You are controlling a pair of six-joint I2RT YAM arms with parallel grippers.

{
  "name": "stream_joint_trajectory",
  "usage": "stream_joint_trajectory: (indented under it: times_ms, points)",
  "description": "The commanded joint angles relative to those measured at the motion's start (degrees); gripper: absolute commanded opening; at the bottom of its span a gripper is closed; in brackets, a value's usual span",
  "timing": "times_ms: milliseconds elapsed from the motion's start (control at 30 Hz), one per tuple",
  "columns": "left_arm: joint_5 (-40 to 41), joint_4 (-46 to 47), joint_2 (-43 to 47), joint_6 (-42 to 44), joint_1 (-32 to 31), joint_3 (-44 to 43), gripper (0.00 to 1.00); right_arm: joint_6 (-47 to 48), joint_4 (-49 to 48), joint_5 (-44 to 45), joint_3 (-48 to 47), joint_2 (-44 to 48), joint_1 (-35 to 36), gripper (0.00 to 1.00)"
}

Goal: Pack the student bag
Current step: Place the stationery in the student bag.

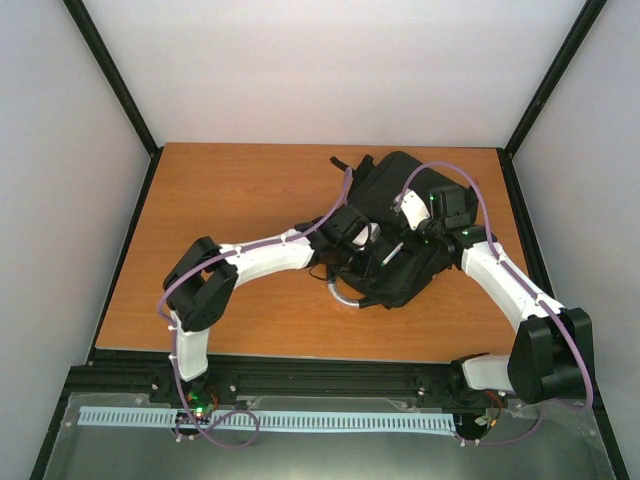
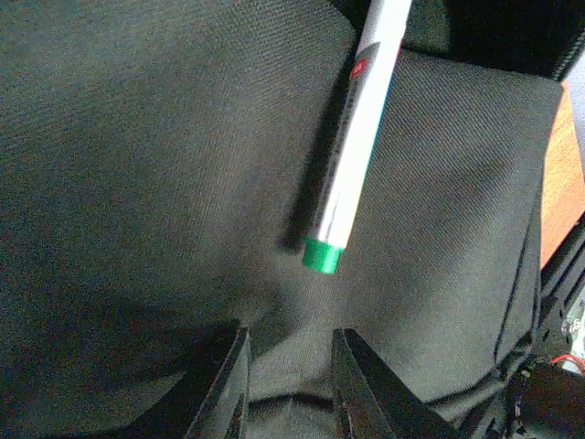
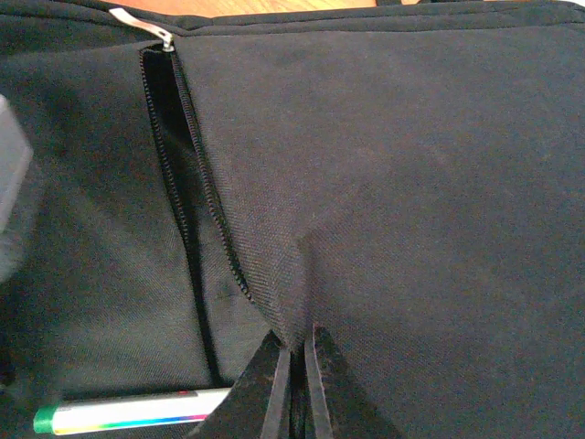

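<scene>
My right hand [image 3: 294, 366] pinches the student bag [image 3: 411, 183] beside its zip opening [image 3: 183, 183], presumably to spread it; the marker [image 2: 352, 155] lies just ahead of my parted, empty left hand [image 2: 291, 384].

Robot lab test cell: orange wood tabletop [image 1: 250, 200] enclosed by plain white panels [image 1: 330, 70] on black frame posts [image 1: 112, 75]; slotted white cable duct [image 1: 330, 421] along bottom edge.

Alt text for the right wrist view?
The right gripper, shut, pinches a fold of fabric on the black student bag, beside its open zip slot. A white marker with a green cap lies on the bag at lower left; a silver zip pull sits at the slot's top.
</scene>
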State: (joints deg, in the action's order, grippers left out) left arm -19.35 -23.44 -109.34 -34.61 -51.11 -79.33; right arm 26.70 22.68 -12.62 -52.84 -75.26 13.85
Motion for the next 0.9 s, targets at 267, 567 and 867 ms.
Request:
stream_joint_trajectory:
  times_ms: [267, 567, 867]
  points:
    - [0.1, 2.4, -8.8, -0.6, -0.1, -11.8, 0.06, 0.4, -2.0, -2.2, 0.0, -0.1, 0.2, 0.03]
    - [3.4, 2.2, -12.9, -1.0, -0.1, -19.5, 0.01, 0.4, -1.9, -2.3, 0.1, 0.3, 0.2, 0.03]
    - [4.4, 8.1, -15.9, -2.5, -0.1, -23.3, 0.01, 0.3, -1.8, -2.4, 0.0, 0.4, 0.2, 0.03]
